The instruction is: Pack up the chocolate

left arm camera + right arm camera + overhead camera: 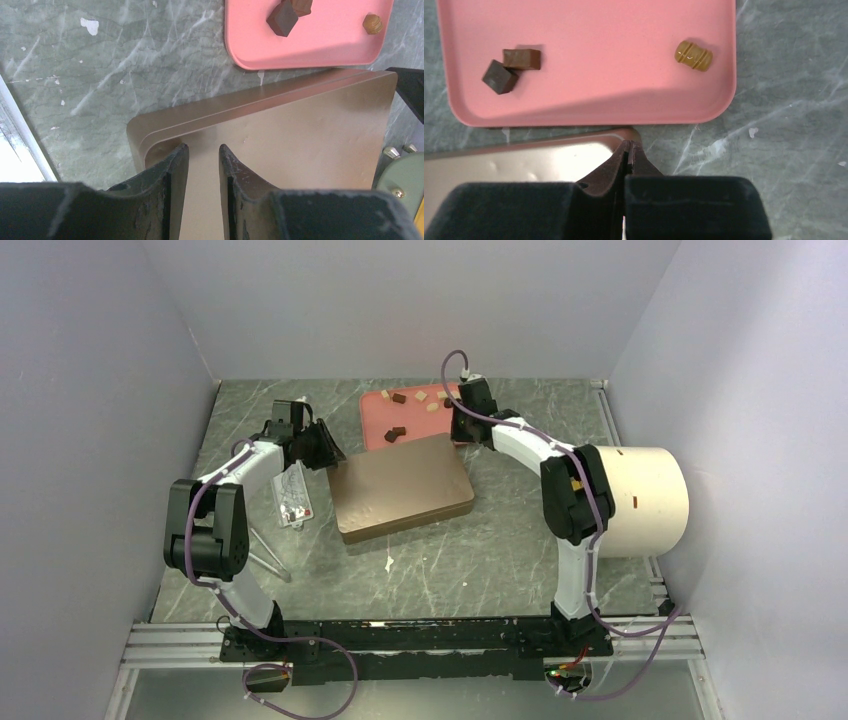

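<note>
Small pieces of chocolate lie scattered on a flat pink tray at the back. The right wrist view shows a dark cube, a brown block and a ridged caramel piece. A closed bronze box sits just in front of the tray. My left gripper hovers at the box's left corner, jaws a little apart with nothing between them. My right gripper is shut and empty at the box's far right corner.
A big white roll stands at the right beside the right arm. A clear plastic packet and a thin metal tool lie left of the box. Grey walls close in the table on three sides.
</note>
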